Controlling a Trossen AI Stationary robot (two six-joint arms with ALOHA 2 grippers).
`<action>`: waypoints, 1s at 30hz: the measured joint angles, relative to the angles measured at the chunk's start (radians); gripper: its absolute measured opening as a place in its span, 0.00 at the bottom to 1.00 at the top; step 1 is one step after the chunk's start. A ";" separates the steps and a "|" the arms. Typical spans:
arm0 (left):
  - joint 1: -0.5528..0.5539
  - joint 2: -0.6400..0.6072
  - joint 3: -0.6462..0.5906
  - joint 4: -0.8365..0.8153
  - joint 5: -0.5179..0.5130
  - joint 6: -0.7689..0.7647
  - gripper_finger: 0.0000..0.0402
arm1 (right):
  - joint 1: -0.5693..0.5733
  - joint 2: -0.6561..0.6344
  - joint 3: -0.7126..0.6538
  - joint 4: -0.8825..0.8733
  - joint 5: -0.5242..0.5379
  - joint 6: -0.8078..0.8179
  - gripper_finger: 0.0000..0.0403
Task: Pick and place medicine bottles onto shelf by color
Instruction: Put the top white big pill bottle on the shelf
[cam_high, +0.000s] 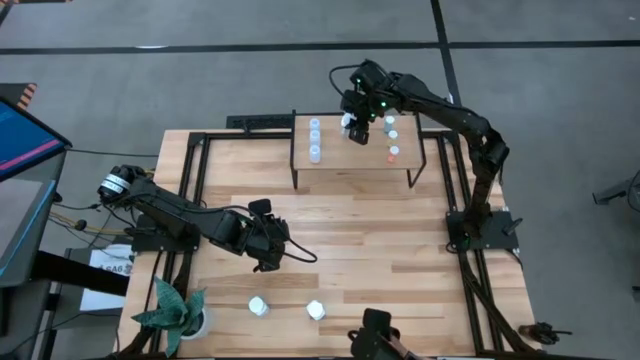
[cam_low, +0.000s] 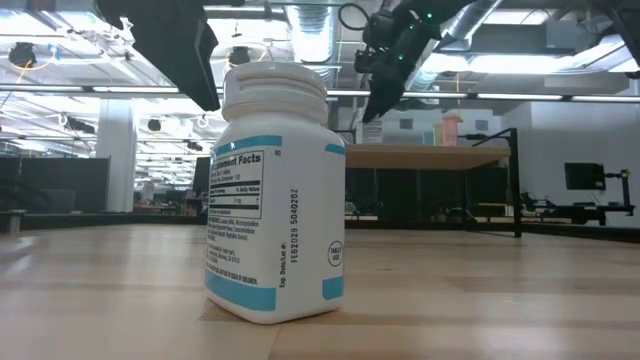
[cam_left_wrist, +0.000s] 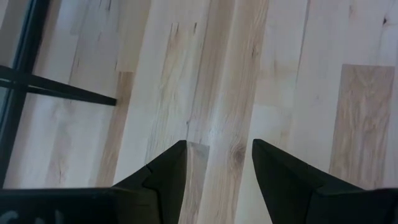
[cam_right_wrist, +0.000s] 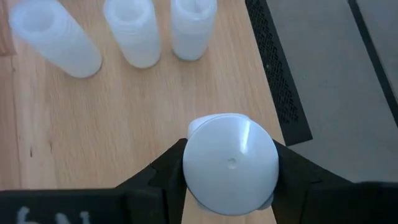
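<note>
Over the shelf at the table's 12 o'clock, the right gripper grasps a white bottle. Best lower it upright, clear of the three pale bottles. The left gripper hangs released at 8 o'clock.

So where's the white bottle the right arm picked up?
The white bottle is clamped in the right gripper, held above the shelf at the table's far edge, beside three pale-blue-capped bottles.

White bottle upright on table, near front edge. Gripper above shelf behind, gripping a bottle.
</note>
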 joint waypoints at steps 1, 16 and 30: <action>0.000 0.000 0.000 0.000 0.000 0.000 0.42 | 0.000 0.000 0.000 0.003 0.000 0.000 0.47; 0.000 0.000 0.000 0.000 0.000 0.000 0.42 | 0.006 0.000 0.000 0.002 0.003 0.003 0.57; 0.000 0.000 0.000 0.000 0.000 0.000 0.42 | 0.010 -0.002 0.096 -0.017 0.003 0.000 0.57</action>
